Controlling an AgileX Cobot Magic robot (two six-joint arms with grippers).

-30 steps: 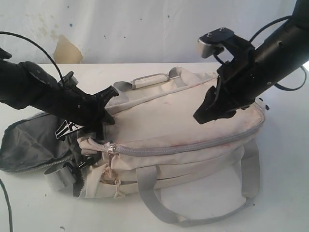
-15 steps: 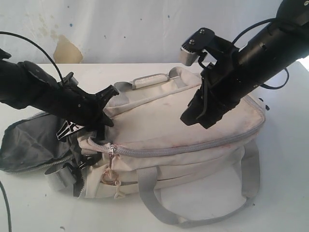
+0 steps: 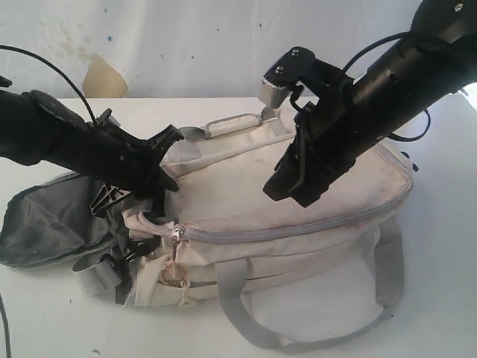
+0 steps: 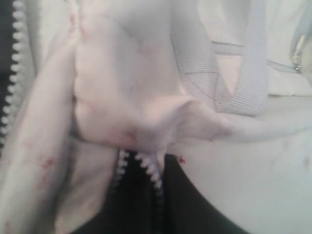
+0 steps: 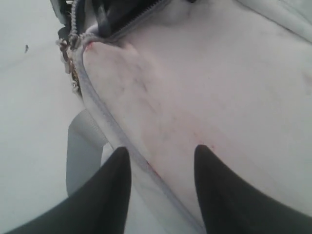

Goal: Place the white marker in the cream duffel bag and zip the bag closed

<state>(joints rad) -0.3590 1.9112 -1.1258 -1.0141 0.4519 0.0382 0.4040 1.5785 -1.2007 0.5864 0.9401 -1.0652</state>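
The marker shows in no view; it is judged to be inside the bag (image 3: 246,194), but this cannot be confirmed. The zip (image 3: 298,226) appears closed along the front, with its puller (image 3: 177,237) near the left end, where a gap exposes dark lining (image 4: 185,214). The left gripper (image 3: 160,170) is clamped on a fold of bag fabric beside that gap. The right gripper (image 5: 161,151) hovers over the bag top, fingers apart, holding nothing. Remaining: close the last stretch of zip.

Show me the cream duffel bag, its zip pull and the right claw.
cream duffel bag (image 3: 238,190): exterior view, on its top panel.
zip pull (image 3: 177,237): exterior view, on the metal slider.
right claw (image 5: 161,152): right wrist view, midway between the two dark fingertips.
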